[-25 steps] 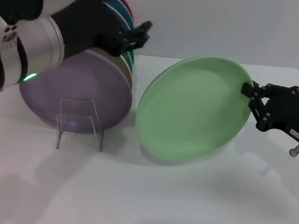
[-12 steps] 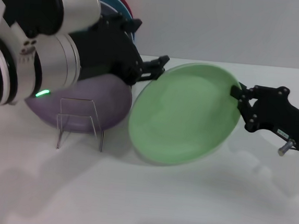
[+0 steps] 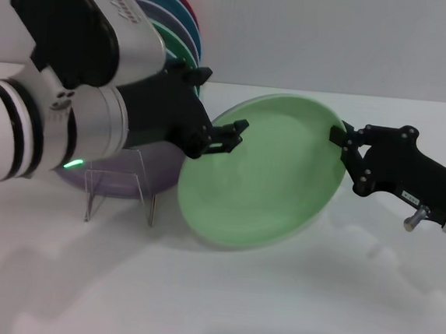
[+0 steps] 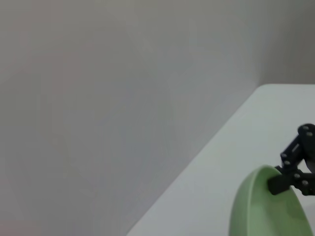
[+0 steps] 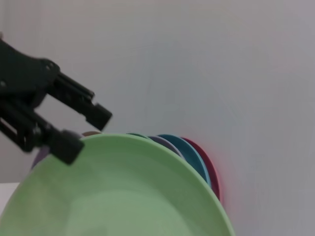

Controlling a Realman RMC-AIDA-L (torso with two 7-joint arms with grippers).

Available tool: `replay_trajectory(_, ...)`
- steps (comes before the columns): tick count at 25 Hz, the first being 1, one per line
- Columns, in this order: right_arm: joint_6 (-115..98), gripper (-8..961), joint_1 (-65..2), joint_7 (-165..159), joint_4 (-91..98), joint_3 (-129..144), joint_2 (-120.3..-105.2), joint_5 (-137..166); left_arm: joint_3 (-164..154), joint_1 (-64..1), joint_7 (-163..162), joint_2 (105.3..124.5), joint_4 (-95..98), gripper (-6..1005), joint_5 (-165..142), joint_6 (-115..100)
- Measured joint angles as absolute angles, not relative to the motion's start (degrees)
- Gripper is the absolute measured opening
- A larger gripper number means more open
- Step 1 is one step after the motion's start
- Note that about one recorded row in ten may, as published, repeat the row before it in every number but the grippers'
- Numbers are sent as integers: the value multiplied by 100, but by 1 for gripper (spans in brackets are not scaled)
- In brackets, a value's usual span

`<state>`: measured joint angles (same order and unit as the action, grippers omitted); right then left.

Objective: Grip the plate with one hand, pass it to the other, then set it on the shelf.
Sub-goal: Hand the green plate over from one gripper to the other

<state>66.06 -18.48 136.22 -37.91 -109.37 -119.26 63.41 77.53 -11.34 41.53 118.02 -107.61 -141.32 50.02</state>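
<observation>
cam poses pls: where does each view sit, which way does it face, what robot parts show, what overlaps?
Head: on the robot's head, looking forward and down at the plate, shelf, left hand and right hand.
Left wrist: on the left arm, facing the wall and table edge; shows the plate rim and the far right hand, not its own fingers.
Right wrist: on the right arm, looking across the plate at the open left hand and stacked plates.
Shared: all see the plate.

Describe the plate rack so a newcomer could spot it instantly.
Look below the left arm's gripper, on the white table. The rack stands there in front of the lilac plate, left of the mint plate. It alone is silver wire, thin-looped and holds the row of standing plates.
</observation>
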Motion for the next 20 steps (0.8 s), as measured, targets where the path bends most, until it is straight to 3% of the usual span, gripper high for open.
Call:
replay_trajectory(17, 6807, 23, -1864, 13582, -3744, -10948, -11936, 6337, 7666, -1315, 4323, 11821, -10408, 691, -14169, 4919)
replay_trajectory(20, 6826, 23, -1863, 13579, -3744, -10963, -11936, 6336, 7666, -1320, 4324, 11821, -10406, 629, -14169, 4920)
